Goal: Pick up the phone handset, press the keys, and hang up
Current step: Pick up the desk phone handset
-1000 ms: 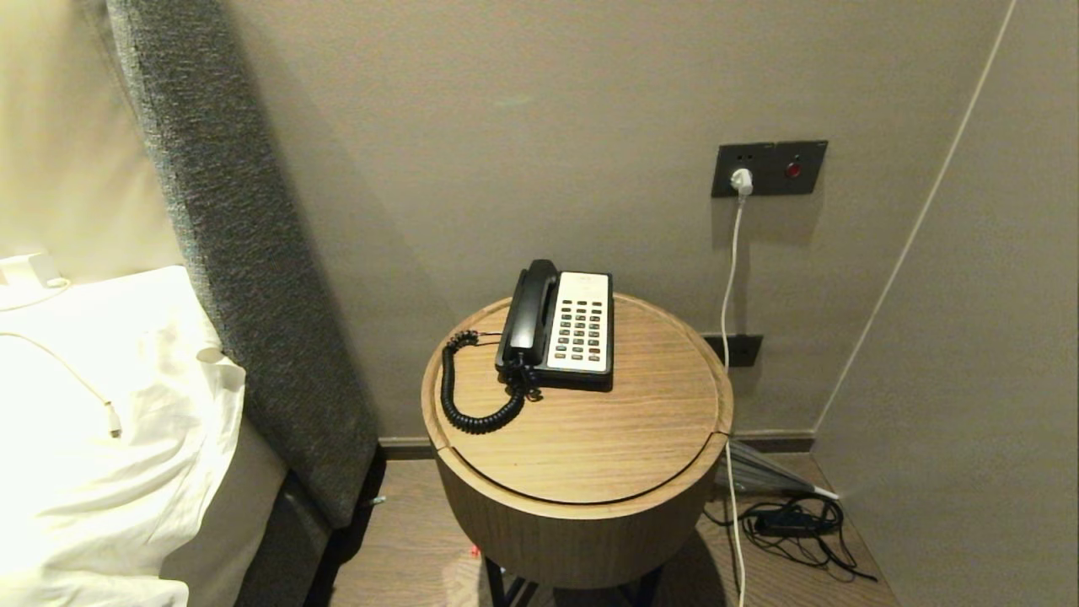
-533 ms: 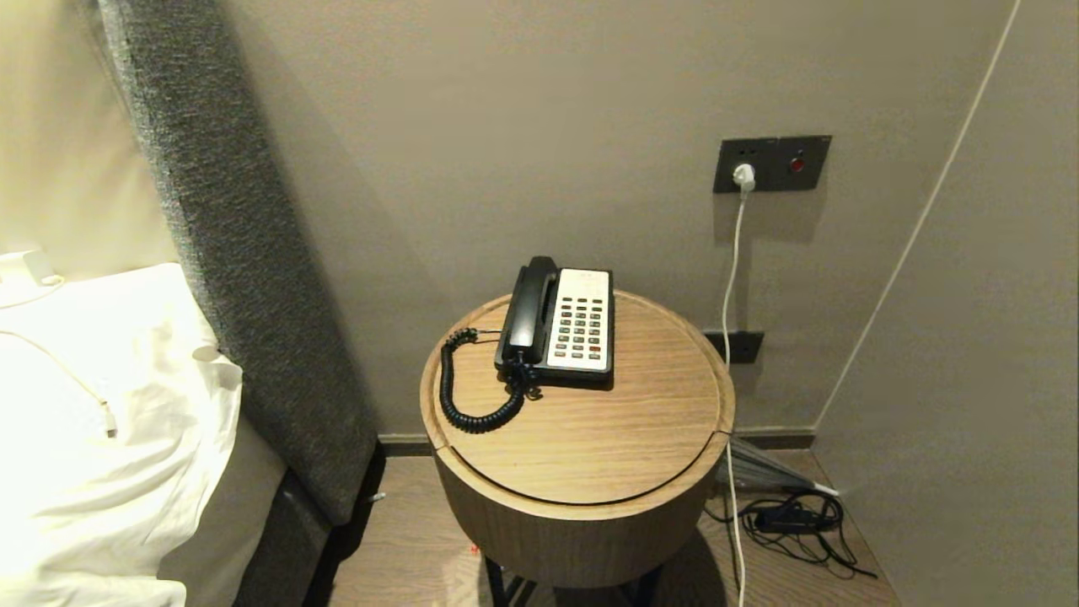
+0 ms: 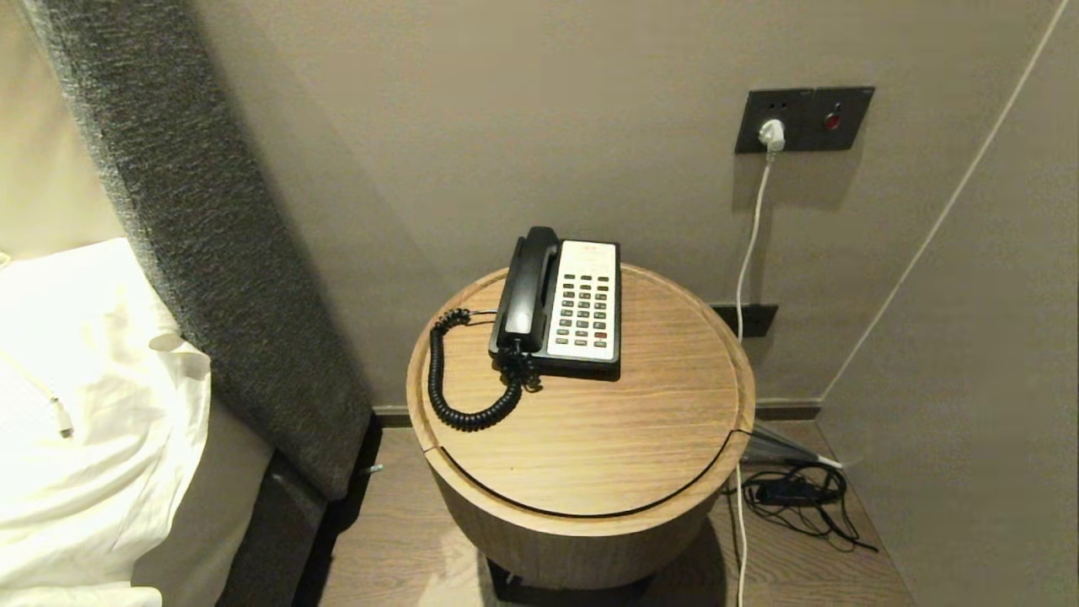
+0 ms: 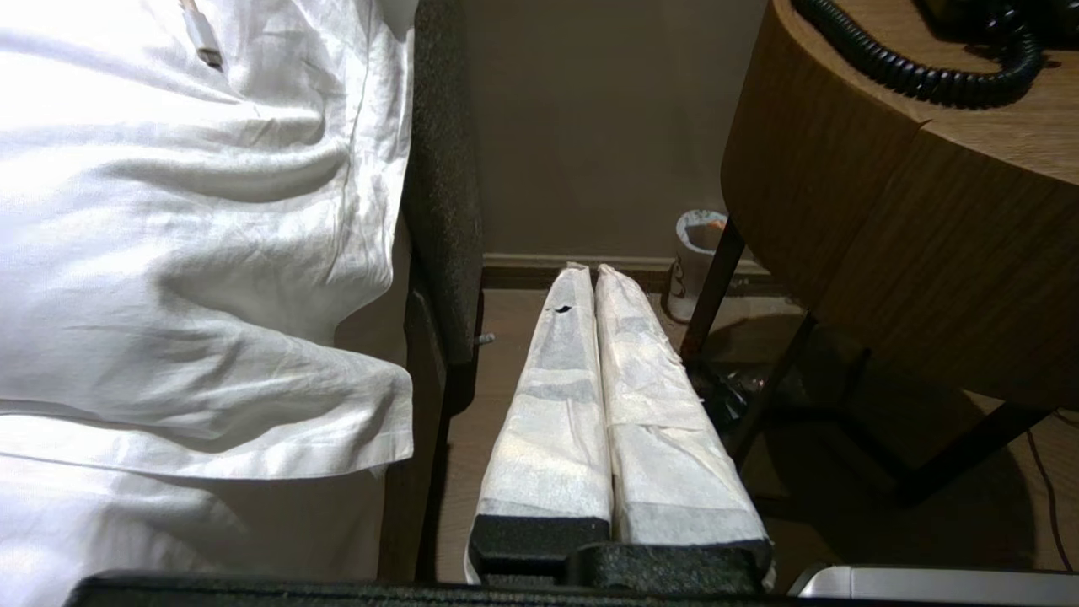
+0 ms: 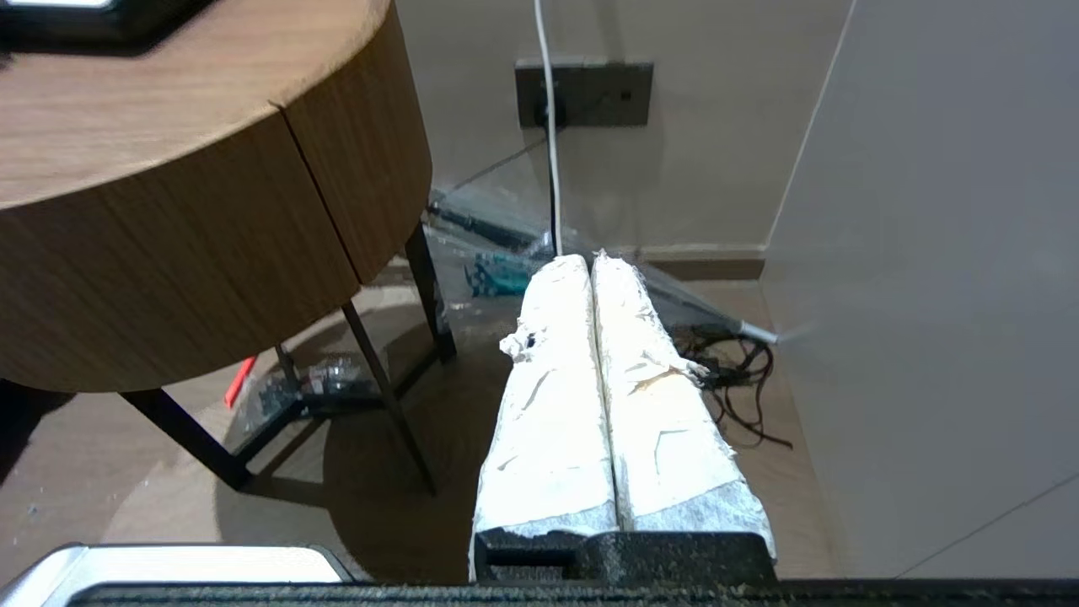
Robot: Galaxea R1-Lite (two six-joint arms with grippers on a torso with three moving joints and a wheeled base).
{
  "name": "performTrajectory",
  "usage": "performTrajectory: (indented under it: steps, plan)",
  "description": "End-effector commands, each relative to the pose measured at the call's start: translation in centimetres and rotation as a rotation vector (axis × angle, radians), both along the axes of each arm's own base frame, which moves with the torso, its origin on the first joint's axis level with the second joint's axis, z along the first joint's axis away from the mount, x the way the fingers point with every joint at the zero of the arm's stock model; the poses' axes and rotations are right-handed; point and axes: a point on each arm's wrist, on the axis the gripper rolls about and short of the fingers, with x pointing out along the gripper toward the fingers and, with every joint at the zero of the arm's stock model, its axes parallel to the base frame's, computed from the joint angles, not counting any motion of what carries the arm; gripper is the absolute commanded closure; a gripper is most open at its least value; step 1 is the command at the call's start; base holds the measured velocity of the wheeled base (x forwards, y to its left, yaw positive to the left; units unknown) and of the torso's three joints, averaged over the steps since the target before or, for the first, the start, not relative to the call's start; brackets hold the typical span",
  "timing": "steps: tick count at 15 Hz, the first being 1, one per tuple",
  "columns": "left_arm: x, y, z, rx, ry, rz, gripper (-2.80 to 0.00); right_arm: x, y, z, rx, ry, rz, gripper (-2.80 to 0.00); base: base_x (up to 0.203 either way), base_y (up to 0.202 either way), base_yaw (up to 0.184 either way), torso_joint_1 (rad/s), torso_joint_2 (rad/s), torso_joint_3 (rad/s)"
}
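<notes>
The black phone handset [image 3: 527, 289] lies in its cradle on the left side of the phone base [image 3: 583, 305], whose white panel carries the keys [image 3: 583, 310]. A black coiled cord [image 3: 455, 388] loops from it across the round wooden table [image 3: 590, 438]; part of the cord [image 4: 919, 67] shows in the left wrist view. Neither arm is in the head view. My left gripper [image 4: 587, 271] hangs low beside the table, shut and empty, its white-wrapped fingers pressed together. My right gripper [image 5: 590, 260] hangs low on the table's other side, also shut and empty.
A bed with white linen [image 3: 76, 405] and a grey upholstered headboard [image 3: 211, 253] stands left of the table. A wall socket [image 3: 801, 118] feeds a white cable [image 3: 746, 278] down past tangled black wires [image 3: 801, 497] on the floor. A side wall [image 3: 995, 337] closes in on the right.
The whole head view has shifted: the table and phone sit a little higher and nearer, the socket has slid up and right. The camera moved; the phone and cord stay put.
</notes>
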Motion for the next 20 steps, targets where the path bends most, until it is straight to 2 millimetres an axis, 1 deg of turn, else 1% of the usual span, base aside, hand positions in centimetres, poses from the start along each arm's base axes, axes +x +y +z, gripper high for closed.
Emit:
performTrajectory:
  steps: [1, 10, 20]
  plan:
    - [0.01, 0.0, 0.01, -0.001, 0.001, 0.001, 0.0, -0.03, 0.0, -0.01, 0.0, -0.005, 0.001, 0.0, 0.0, 0.0, 0.0, 0.006, 0.01, -0.194]
    - [0.01, 0.0, 0.01, -0.002, 0.001, -0.001, 0.0, -0.03, 0.0, -0.01, 0.0, -0.005, 0.001, 0.0, 0.0, 0.0, 0.0, 0.002, 0.0, -0.192]
    - [0.01, 0.0, -0.01, 0.003, 0.003, -0.003, 0.0, -0.03, 0.0, -0.01, 0.0, -0.005, 0.001, 0.0, 0.0, 0.0, 0.0, 0.001, 0.0, -0.016]
